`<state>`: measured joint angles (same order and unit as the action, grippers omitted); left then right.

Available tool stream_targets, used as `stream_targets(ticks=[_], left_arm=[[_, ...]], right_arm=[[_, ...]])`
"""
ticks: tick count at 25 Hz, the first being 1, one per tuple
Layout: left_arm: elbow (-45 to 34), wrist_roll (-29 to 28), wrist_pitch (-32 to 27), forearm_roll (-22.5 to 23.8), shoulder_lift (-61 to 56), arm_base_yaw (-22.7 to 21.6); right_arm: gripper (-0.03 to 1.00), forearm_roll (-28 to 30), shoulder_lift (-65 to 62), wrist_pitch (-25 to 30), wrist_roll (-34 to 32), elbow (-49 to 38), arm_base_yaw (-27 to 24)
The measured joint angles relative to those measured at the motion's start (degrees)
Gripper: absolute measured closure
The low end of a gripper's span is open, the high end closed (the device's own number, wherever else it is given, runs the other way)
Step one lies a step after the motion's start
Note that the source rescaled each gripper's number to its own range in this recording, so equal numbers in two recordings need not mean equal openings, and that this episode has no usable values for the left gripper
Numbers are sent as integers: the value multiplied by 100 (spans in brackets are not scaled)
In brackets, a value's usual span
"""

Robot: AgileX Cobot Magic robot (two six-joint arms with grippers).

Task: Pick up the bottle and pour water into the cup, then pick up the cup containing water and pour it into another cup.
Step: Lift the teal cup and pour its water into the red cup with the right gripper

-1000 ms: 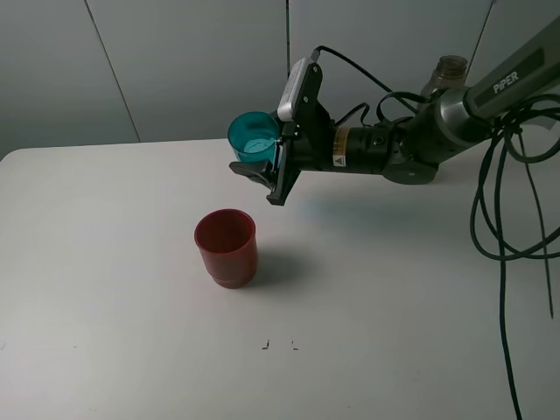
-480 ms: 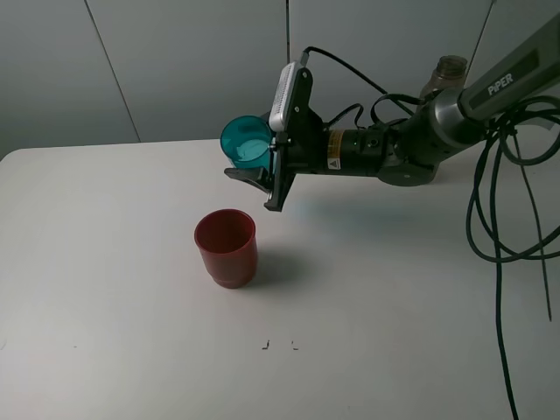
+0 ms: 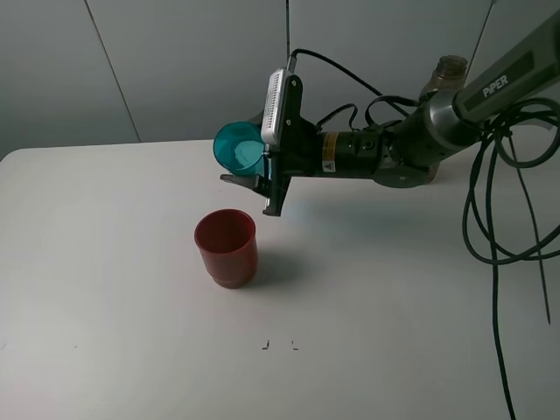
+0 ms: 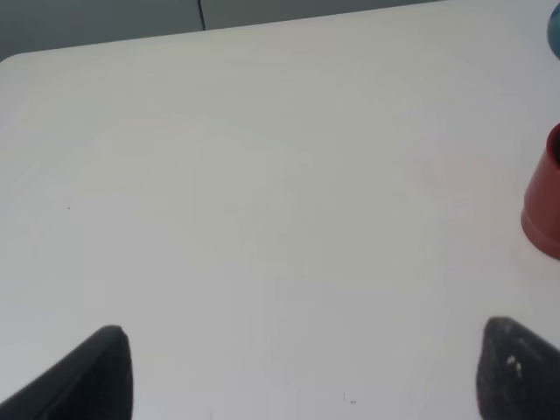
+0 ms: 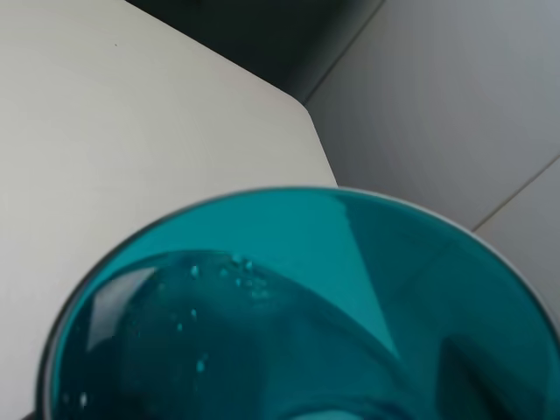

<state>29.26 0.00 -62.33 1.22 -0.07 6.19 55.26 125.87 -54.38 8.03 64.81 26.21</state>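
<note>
My right gripper (image 3: 255, 164) is shut on the teal cup (image 3: 236, 147), holding it in the air tipped well onto its side, mouth facing the front. It hangs above and just behind the red cup (image 3: 227, 247), which stands upright on the table. The right wrist view is filled by the teal cup (image 5: 289, 306), with water and small bubbles pooled against its lower wall. The bottle (image 3: 450, 69) stands at the back right, mostly hidden behind the right arm. My left gripper (image 4: 306, 374) is open over bare table, with the red cup (image 4: 544, 206) off to its side.
The white table (image 3: 105, 289) ends at a grey panelled wall behind. Black cables (image 3: 494, 219) hang from the right arm down the right side. Two small dark marks (image 3: 278, 344) lie on the table in front of the red cup.
The right arm has moved left with the teal cup and rolled it further over, so its mouth now faces more to the front. The red cup has not moved.
</note>
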Motion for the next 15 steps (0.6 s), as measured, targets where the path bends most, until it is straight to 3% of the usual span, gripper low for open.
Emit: stream_targets(ticks=[10,15], left_arm=[[0,0,0,0,0,0],[0,39,0,0,0,0]], right_arm=[[92,-198,0,217,1815,0,113],[92,-222,0,217,2383,0,113]])
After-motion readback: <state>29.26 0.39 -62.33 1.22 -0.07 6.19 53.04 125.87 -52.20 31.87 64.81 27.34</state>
